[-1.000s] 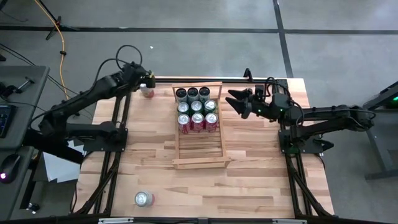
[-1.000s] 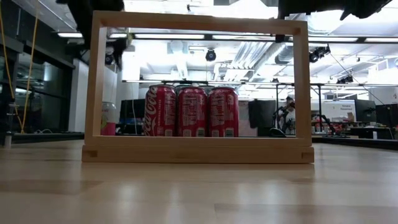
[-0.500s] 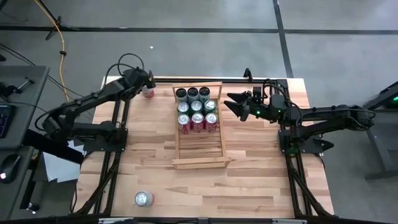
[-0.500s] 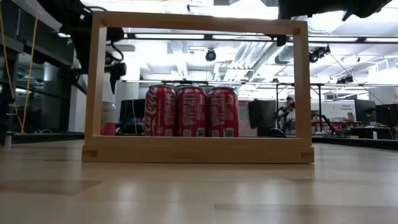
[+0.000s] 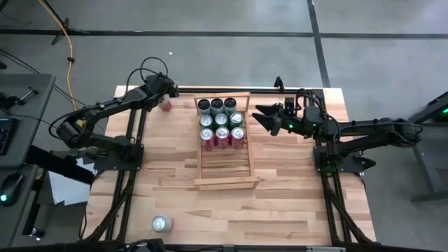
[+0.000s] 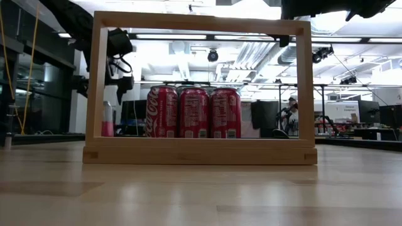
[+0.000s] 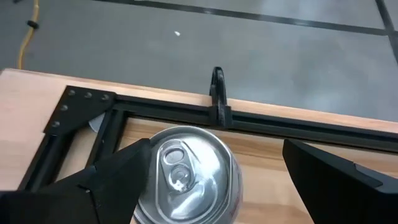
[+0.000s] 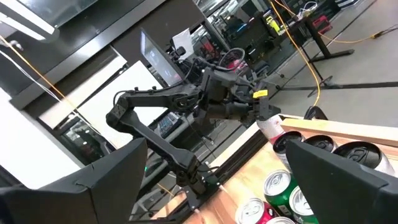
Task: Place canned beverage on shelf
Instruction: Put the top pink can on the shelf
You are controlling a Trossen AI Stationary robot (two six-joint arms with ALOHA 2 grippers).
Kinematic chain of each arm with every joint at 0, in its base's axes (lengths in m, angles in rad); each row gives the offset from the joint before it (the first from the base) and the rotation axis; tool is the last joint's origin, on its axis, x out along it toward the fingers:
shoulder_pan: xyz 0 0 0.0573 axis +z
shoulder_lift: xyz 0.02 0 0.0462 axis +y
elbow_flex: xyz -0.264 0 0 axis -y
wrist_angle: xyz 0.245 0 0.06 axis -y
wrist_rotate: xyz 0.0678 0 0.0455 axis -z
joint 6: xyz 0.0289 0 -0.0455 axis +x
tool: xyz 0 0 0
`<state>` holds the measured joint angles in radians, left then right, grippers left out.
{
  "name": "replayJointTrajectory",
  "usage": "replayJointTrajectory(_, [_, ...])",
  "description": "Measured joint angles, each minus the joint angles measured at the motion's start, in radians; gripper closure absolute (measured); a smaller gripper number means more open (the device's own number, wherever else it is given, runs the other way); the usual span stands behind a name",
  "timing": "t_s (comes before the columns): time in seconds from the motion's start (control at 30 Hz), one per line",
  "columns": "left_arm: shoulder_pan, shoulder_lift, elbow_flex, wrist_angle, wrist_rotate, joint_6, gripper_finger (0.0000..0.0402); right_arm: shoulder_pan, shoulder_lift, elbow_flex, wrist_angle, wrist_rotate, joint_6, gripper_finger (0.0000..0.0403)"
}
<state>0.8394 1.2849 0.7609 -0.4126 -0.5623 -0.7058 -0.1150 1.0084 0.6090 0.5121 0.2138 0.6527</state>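
We see a wood-plank table carrying the slatted shelf at frame centre — nine cans fill its upper half. One loose can stands upper left, another sits lower left — both directly on the planks.

Low view: white Coca-Cola script, running up the side of the leftmost red can in the shelf; print on the two neighbouring cans illegible; no other readable text anywhere.
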Motion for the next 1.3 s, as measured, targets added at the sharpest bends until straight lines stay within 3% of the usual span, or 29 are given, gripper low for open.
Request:
replayJointTrajectory(0.47, [-0.018,-0.057,-0.005,0.023,0.032,-0.005,0.0046,0.000,0.000,0.000,-0.008,0.001,-0.004,0.0032])
replayJointTrajectory(0.77, [-0.017,-0.160,-0.003,-0.052,-0.056,0.053,0.0046,-0.001,0.000,0.000,-0.016,0.039,-0.006,0.0032])
replayJointTrajectory(1.3, [0.025,-0.002,-0.003,-0.036,0.048,0.053,0.0046,0.000,0.000,0.000,-0.016,0.046,0.004,0.0032])
